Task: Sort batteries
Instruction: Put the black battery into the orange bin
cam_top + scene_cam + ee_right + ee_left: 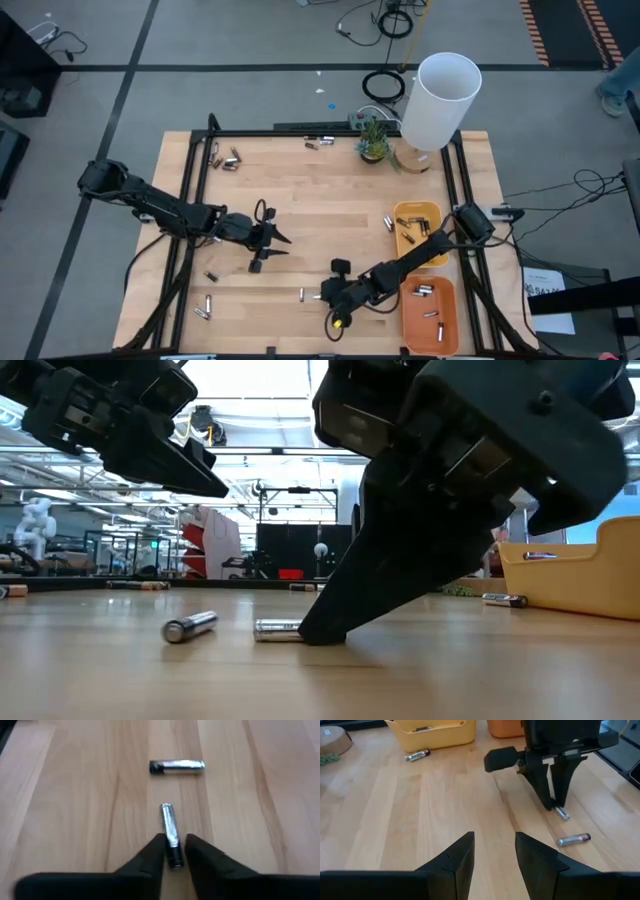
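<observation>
The right pincer (174, 851) is down at the pale wooden tabletop (320, 200), near its front edge, its two dark fingers narrowed around one end of a small silvery cylindrical battery (170, 832) that lies flat on the wood. The fingertips stand on either side of the cell's dark end, but whether they already press it cannot be told. A second silvery battery (177, 765) lies crosswise just beyond the first, apart from it. In the low view the same pair lies on the wood at the finger's tip (325, 628).

The left pincer (272, 250) hovers above the middle-left of the tabletop with its fingers parted and nothing between them.

More batteries lie scattered: several near the far-left corner (228, 158), some at the front left (204, 305). A yellow plastic tray (417, 232) and an orange plastic tray (430, 312) sit at the right side, each holding a few cells.
</observation>
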`<move>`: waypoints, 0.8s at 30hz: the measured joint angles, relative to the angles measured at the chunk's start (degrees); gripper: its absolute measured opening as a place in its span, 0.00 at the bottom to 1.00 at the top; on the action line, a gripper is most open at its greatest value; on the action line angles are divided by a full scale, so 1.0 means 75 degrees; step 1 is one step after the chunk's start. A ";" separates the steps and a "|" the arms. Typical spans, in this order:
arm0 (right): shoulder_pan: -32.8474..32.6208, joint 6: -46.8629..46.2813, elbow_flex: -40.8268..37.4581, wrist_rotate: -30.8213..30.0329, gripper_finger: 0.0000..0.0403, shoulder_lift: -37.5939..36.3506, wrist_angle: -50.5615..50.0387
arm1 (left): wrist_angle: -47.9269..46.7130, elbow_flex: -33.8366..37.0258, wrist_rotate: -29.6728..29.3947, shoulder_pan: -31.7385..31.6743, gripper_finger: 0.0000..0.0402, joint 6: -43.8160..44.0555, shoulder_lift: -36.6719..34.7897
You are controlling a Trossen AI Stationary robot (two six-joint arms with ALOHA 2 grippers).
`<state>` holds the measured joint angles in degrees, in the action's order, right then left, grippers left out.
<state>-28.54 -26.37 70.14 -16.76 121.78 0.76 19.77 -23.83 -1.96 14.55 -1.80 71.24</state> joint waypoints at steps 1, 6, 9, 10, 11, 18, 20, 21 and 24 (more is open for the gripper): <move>0.0005 -0.0055 -0.0001 -0.0012 0.11 0.0005 -0.0055 | -0.0003 0.0000 0.0000 0.0013 0.38 0.0000 0.0000; 0.0015 -0.0297 -0.0009 0.0024 0.04 -0.0031 -0.0175 | -0.0045 0.0000 0.0000 0.0015 0.38 0.0000 0.0000; 0.0024 -0.0330 -0.0033 0.0086 0.02 -0.0290 -0.0354 | -0.0058 0.0000 0.0000 0.0015 0.38 0.0000 0.0000; 0.0026 -0.0254 -0.0042 0.0114 0.02 -0.0433 -0.0524 | -0.0091 0.0000 0.0000 0.0015 0.38 0.0002 0.0000; 0.0027 -0.0208 -0.0072 0.0107 0.01 -0.0632 -0.0798 | -0.0145 0.0000 0.0000 0.0015 0.38 0.0005 0.0000; 0.0029 -0.0928 0.0428 -0.0136 0.01 -0.2516 -0.3740 | -0.0179 0.0000 0.0000 0.0015 0.38 0.0001 0.0000; -0.0045 -0.1451 0.0635 -0.0003 0.01 -0.2917 -0.4744 | -0.0187 0.0000 0.0000 0.0015 0.38 0.0000 0.0000; -0.0092 -0.1782 0.0747 0.0268 0.01 -0.3154 -0.5164 | -0.0208 0.0000 0.0000 0.0015 0.38 0.0003 0.0000; -0.0336 -0.3188 0.0957 0.1065 0.01 -0.3755 -0.6413 | -0.0310 0.0003 0.0000 0.0015 0.38 0.0006 0.0000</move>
<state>-31.06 -50.28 77.32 -8.77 93.61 -47.33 17.45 -23.81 -1.96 14.66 -1.76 71.24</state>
